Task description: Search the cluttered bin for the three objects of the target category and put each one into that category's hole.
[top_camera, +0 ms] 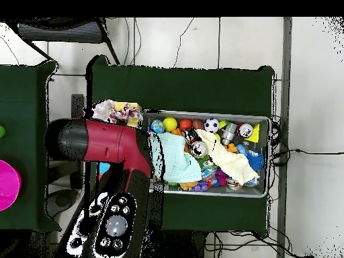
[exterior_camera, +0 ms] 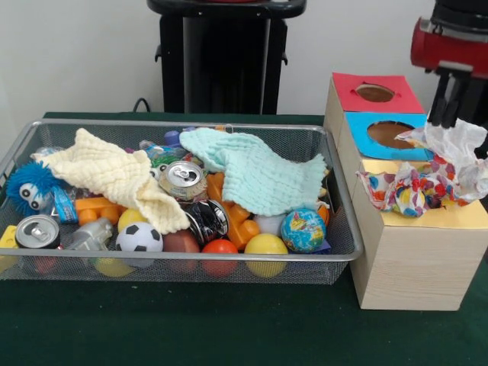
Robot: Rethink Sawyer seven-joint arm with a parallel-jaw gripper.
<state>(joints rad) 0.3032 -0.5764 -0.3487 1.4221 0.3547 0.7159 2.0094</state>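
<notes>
The wire mesh bin (exterior_camera: 183,258) holds mixed clutter, and I see no printed cloth in it. Two crumpled white cloths with coloured dots lie on the yellow top (exterior_camera: 427,218) of the wooden box. One (exterior_camera: 404,191) lies low on the left. The other (exterior_camera: 456,149) stands higher, right under my gripper (exterior_camera: 451,114). They hide the yellow-topped hole. The cloths also show in the overhead view (top_camera: 119,111), beside the bin (top_camera: 265,121). There my arm (top_camera: 101,142) hides the gripper.
A plain cream waffle cloth (exterior_camera: 114,177) and a mint one (exterior_camera: 255,174) lie over cans, balls and toys in the bin. The red-topped opening (exterior_camera: 375,93) and the blue-topped opening (exterior_camera: 386,134) sit behind the yellow top. A pink disc (top_camera: 7,185) shows at the overhead view's left edge.
</notes>
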